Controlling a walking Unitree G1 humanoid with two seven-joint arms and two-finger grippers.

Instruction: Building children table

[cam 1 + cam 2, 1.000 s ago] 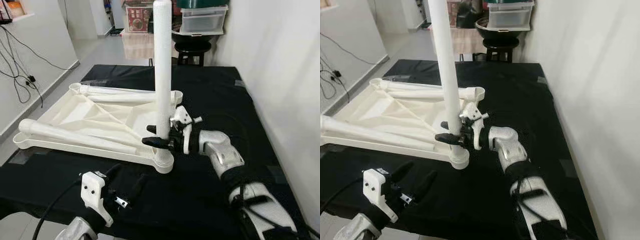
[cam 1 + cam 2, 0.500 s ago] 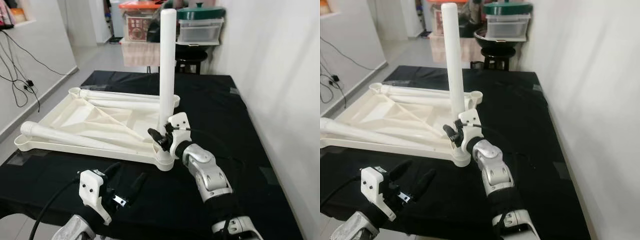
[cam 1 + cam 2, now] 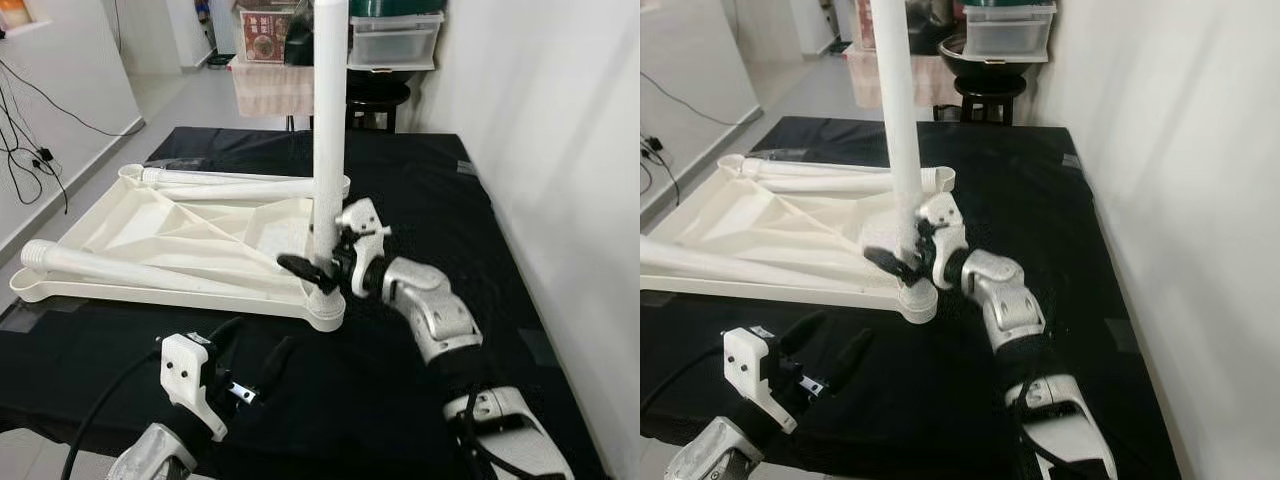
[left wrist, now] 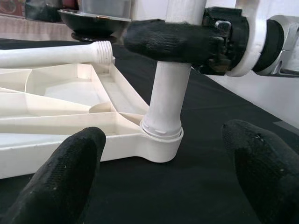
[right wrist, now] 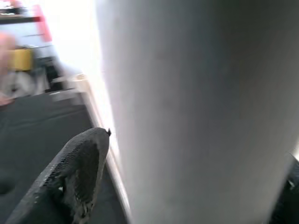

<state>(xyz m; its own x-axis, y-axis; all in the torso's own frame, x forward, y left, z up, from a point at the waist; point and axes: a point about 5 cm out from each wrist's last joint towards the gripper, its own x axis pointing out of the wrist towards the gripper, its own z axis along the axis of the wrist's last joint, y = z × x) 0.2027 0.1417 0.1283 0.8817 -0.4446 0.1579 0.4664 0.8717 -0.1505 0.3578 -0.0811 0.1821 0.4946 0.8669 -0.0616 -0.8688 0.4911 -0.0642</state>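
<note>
The white children's table top (image 3: 150, 240) lies upside down on the black-covered table. One white leg (image 3: 329, 130) stands upright in the near right corner socket (image 4: 159, 144). My right gripper (image 3: 318, 267) is open around this leg just above the socket; one black finger (image 4: 173, 42) crosses the leg's front. In the right wrist view the leg (image 5: 201, 112) is between the open fingers (image 5: 74, 172). My left gripper (image 3: 252, 350) hovers open low over the black cloth, a little in front of the socket.
A loose leg (image 3: 130, 270) lies along the top's front rim and two more (image 3: 240, 185) lie at its back. A white wall (image 3: 560, 150) runs along the right. A black stool (image 3: 375, 95) and storage boxes stand behind the table. Cables (image 3: 30, 150) lie at left.
My right wrist has turned about the upright leg and the forearm has swung back to the right. The leg stays upright in its socket. The left gripper holds its place.
</note>
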